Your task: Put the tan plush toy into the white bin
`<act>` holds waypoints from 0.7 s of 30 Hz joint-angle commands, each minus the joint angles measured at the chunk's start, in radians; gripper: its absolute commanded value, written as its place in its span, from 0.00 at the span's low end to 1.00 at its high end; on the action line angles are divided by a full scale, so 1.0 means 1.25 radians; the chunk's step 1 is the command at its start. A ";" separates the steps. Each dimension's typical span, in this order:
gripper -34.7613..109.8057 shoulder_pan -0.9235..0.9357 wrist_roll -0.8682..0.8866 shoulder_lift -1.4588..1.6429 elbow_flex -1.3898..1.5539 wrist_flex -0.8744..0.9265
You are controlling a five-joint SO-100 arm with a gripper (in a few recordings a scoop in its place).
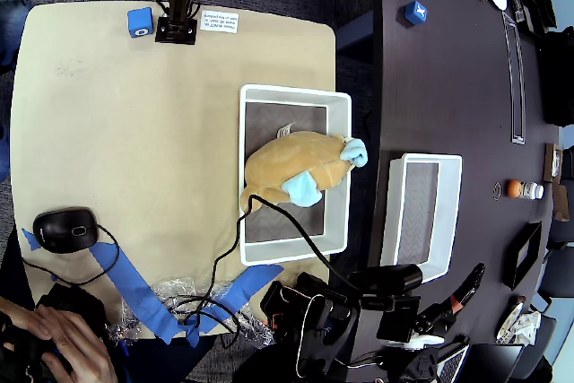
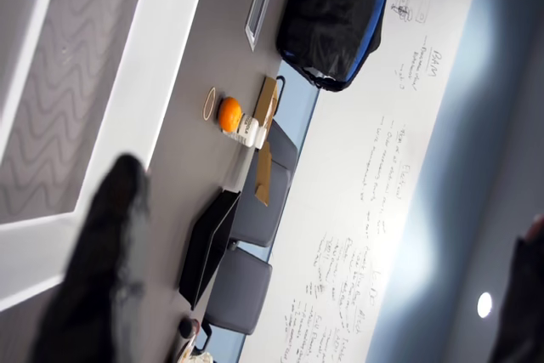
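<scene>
- Tan plush toy [image 1: 291,161] lying inside the white bin [image 1: 294,94] in the overhead view, over the grey wavy floor, with one tan end poking over the bin's left rim.
- Light blue bits of the toy up near the bin's right wall and at the toy's lower side.
- Small white tag sticking up at the toy's top.
- Black cable [image 1: 269,221] running across the bin's lower part and over its bottom rim.
- Narrower white bin [image 1: 421,213] well apart to the right, on the dark table [image 1: 448,87].
- Black mouse [image 1: 65,229] and blue tape [image 1: 134,289] on the tan table [image 1: 117,123].
- Gripper [image 2: 89,278] seen in the wrist view as a dark blurry finger; open or closed, cannot tell.
- Orange ball [image 2: 229,114] far off in the wrist view.
</scene>
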 commanded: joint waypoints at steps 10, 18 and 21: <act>0.66 0.013 0.004 0.002 -0.009 -0.001; 0.66 0.013 0.004 0.006 -0.009 -0.001; 0.66 0.013 0.004 0.006 -0.009 -0.001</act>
